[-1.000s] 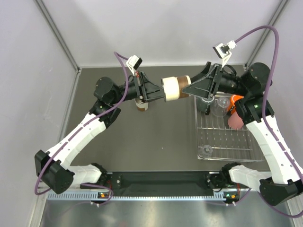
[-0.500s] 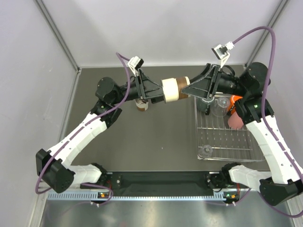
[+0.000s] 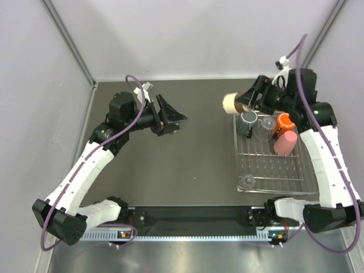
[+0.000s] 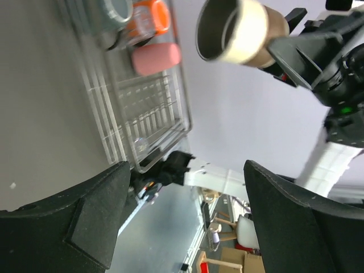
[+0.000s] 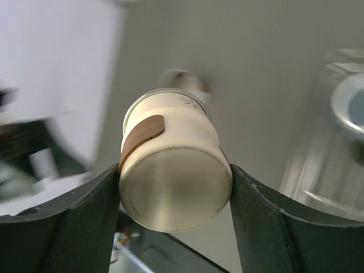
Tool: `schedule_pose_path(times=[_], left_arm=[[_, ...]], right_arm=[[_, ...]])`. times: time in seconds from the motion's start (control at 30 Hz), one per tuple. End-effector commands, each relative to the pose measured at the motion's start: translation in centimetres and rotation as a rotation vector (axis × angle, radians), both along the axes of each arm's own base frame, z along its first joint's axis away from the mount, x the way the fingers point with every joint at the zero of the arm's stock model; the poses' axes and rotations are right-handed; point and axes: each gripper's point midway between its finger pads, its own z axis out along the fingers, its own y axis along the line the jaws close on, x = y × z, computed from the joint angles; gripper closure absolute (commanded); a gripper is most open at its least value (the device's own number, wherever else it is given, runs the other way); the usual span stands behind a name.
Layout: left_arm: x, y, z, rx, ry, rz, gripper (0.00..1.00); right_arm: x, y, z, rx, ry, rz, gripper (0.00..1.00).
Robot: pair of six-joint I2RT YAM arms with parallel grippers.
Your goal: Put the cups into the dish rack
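Observation:
A cream cup with a brown band hangs on its side in the air by the far left corner of the dish rack, with my right gripper shut on its base end. The right wrist view shows the cup's flat base squeezed between both fingers. My left gripper stands open and empty over the table's middle left, well apart from that cup. In the rack stand a dark cup, a clear one, an orange one and a pink one.
A small clear cup sits at the rack's near left corner. Another cup stands on the table below my left gripper, seen blurred behind the held cup. Grey walls close the table at the back and sides.
My left gripper opened, let go of the cream cup and drew back to the left. My right arm carried the cup right, to the rack's far corner.

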Motion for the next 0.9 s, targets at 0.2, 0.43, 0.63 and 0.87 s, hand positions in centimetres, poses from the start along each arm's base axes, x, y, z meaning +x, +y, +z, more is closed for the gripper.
schedule_pose_path(times=[0.2,0.43,0.63,0.87], left_arm=[[-0.2,1.2,-1.9,0.125,0.02,0.025,0.15],[-0.3,1.5,-2.7,0.148,0.038,0.035,0.16],[-0.4,1.7,-2.9,0.154,0.038,0.041,0.15],[-0.3,1.7,-3.2,0.158,0.047,0.038,0.15]], right_arm=[[-0.1,-13.3,-13.5,-0.571,0.323,-0.56,1.0],[-0.4,-16.0,-18.4,-0.688,0.424,-0.677,1.0],[0.1,-16.9,-20.2,-0.717,0.459,-0.713,1.0],[0.6,-17.4,-22.0,-0.723,0.504,-0.717,1.0]])
